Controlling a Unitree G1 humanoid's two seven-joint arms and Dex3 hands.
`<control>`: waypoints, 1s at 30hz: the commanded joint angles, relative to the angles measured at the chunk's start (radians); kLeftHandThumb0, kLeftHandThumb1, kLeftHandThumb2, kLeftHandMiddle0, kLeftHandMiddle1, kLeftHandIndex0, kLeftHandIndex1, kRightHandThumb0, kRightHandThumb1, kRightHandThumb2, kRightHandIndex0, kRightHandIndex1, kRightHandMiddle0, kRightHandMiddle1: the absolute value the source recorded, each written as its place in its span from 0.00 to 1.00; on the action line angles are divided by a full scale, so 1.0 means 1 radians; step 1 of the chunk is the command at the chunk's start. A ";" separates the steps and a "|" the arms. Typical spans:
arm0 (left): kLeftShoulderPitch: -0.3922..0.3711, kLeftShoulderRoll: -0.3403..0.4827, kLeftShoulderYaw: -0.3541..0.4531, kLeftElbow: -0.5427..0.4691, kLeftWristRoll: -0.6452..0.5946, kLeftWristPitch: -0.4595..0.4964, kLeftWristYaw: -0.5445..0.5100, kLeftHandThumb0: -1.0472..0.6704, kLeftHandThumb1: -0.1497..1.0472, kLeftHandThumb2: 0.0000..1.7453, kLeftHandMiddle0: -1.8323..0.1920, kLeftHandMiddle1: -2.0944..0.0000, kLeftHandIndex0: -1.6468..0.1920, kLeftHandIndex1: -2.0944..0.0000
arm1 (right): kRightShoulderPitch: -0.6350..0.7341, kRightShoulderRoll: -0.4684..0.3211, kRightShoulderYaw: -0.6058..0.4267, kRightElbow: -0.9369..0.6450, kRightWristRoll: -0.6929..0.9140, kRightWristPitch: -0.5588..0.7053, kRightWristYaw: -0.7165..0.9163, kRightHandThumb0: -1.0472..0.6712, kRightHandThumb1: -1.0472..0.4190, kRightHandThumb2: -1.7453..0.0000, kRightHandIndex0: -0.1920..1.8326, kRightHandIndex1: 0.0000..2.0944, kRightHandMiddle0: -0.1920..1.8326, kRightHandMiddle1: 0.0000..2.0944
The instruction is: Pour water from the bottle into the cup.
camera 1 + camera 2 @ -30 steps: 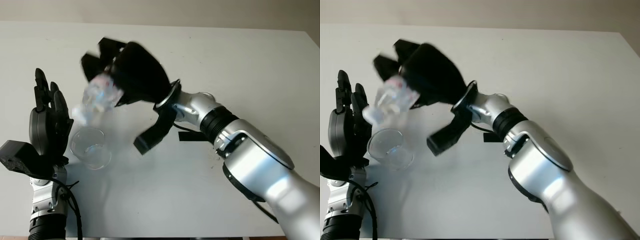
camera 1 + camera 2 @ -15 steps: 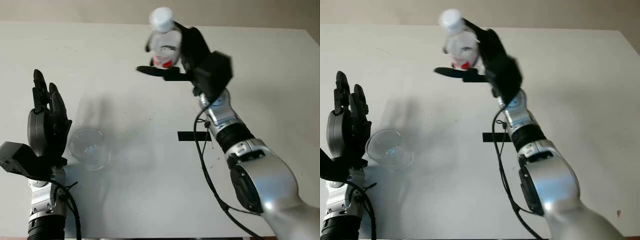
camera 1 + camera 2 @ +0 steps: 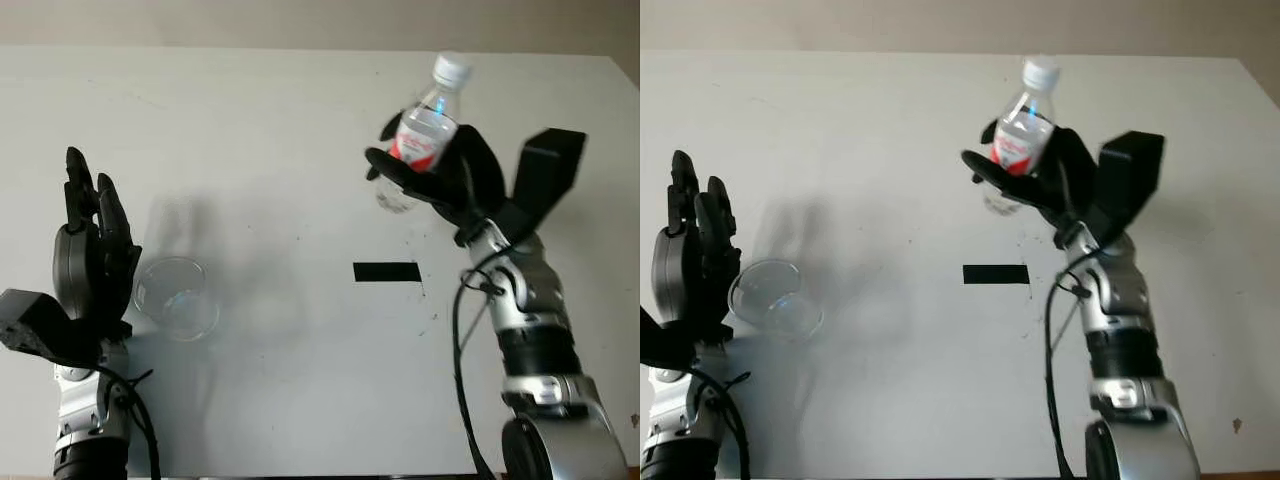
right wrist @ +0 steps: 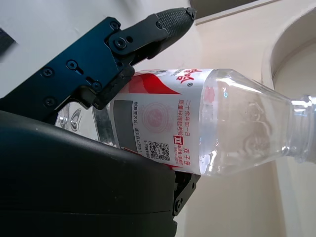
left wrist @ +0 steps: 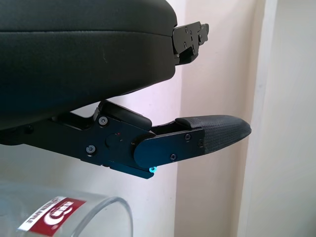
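white table [image 3: 250,120], bottle [image 3: 422,140] in right robot hand [image 3: 450,185]

Capped bottle [image 3: 425,139] raised (nearly upright); clear cup [image 3: 177,297] left.

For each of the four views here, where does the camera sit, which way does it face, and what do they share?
Left eye, right eye: on the head, facing forward and down at the table; both arms enter from below, the left hand open beside the cup, the right hand holding the bottle aloft.
Left wrist: at the left hand, facing past a finger; the cup's rim is below.
Right wrist: at the right hand, facing along the gripped bottle.
Shared: eye views and right wrist view show the bottle.
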 commanded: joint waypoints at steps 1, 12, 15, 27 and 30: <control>0.033 -0.009 0.006 0.001 -0.011 0.005 -0.003 0.18 1.00 0.34 1.00 0.99 1.00 1.00 | 0.050 -0.010 -0.037 -0.091 0.029 0.033 -0.011 0.51 0.00 0.84 0.64 1.00 0.41 1.00; 0.046 -0.004 0.015 -0.010 -0.001 0.004 0.002 0.19 1.00 0.36 1.00 1.00 1.00 1.00 | 0.174 -0.039 -0.029 -0.250 0.004 0.128 -0.027 0.48 0.00 0.88 0.55 1.00 0.29 1.00; 0.051 -0.002 0.014 -0.019 0.006 0.007 0.005 0.19 1.00 0.36 1.00 1.00 1.00 1.00 | 0.202 -0.040 -0.029 -0.276 0.003 0.164 -0.035 0.47 0.00 0.90 0.52 1.00 0.28 1.00; 0.051 -0.003 0.017 -0.023 0.002 0.005 0.004 0.19 1.00 0.37 1.00 0.99 1.00 1.00 | 0.213 -0.023 0.025 -0.296 -0.018 0.208 -0.044 0.48 0.00 0.88 0.51 1.00 0.21 1.00; 0.047 -0.006 0.018 -0.021 0.002 0.003 0.007 0.19 1.00 0.37 1.00 0.99 1.00 1.00 | 0.218 -0.012 0.037 -0.283 -0.019 0.196 -0.043 0.47 0.00 0.88 0.49 1.00 0.20 1.00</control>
